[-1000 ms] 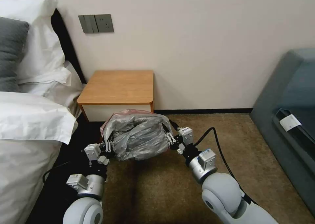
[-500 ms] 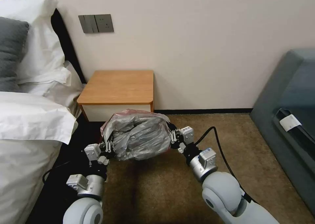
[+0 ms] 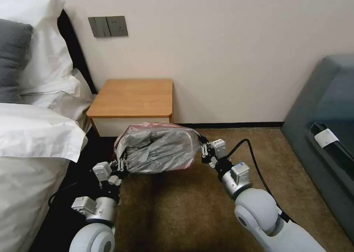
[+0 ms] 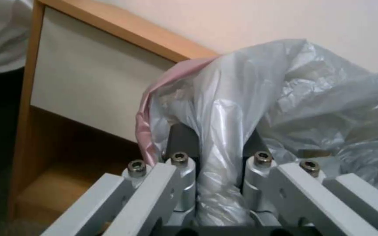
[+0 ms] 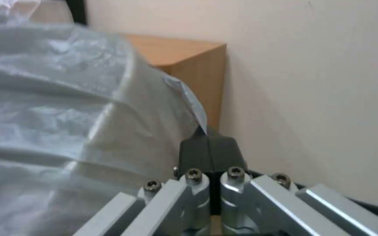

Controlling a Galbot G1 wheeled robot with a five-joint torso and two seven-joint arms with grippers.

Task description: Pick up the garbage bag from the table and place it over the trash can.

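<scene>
Two grippers: both clamp the garbage bag (image 3: 158, 148) from opposite ends, low over the brown carpet (image 3: 191, 211), in front of the table (image 3: 132, 97).
Left gripper (image 3: 120, 164): at the bag's left end; in its wrist view the fingers (image 4: 178, 144) stand a little apart with a thick twisted fold of plastic pinched between them, next to the pinkish-red rim band.
Right gripper (image 3: 203, 148): at the bag's right end; in its wrist view the dark fingertips (image 5: 208, 149) are pressed together on a thin corner of the plastic.
Bag, long axis: runs left to right between the two grippers, roughly parallel to the table's front edge.
Bag, place: held off the carpet, just before the table's white drawer front (image 3: 129, 126) and hiding part of it; not on the tabletop.
Bag, look: thin, crinkly, semi-transparent grey plastic, bunched and puffed into a rounded bundle, with the pink band along its upper and lower right edges.
Trash can: cannot tell where it is; the bag covers that spot.
Table: light-brown top bare, against the wall (image 3: 221, 41), right of the bed linen (image 3: 37, 134).
Farther right: a grey-blue sofa (image 3: 324, 134).
</scene>
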